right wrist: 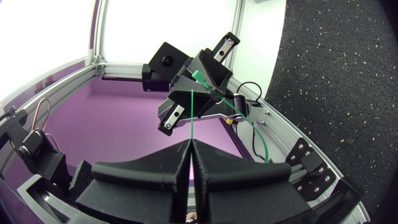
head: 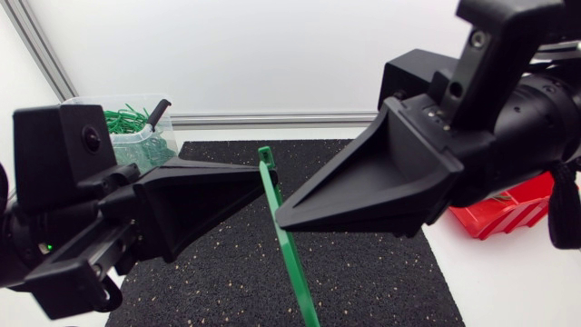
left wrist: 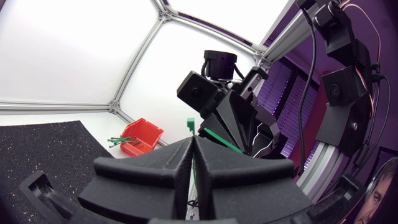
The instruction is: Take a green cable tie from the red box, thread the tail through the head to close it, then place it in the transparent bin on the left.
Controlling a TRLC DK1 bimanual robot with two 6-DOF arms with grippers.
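Both arms are meeting over the middle of the black mat (head: 363, 272), sharing one green cable tie (head: 289, 245) between them. The left gripper (head: 260, 186), coming in from the left edge of the head view, is pinching the strap just below the tie's head (head: 264, 156), its two wedge fingers pressed together with the green strip lying in the seam. The right gripper (head: 281, 216), coming in from the right edge, is clamping the same strap just behind its tail tip, its fingers likewise closed flat on it. The tie is standing nearly upright at the centre of the frame, its head pointing up and its long strap slanting down toward the lower middle edge. The tail is held in the right gripper and is not threaded through the head. In the upper left of the head view the transparent bin (head: 152, 147) is sitting just off the mat, holding a tangle of green ties (head: 123, 118). At the right edge, partly hidden behind the right arm, the red box (head: 508, 211) is resting on the white table (head: 508, 282); the left wrist view is showing a few spare ties (left wrist: 121, 141) poking out of it.
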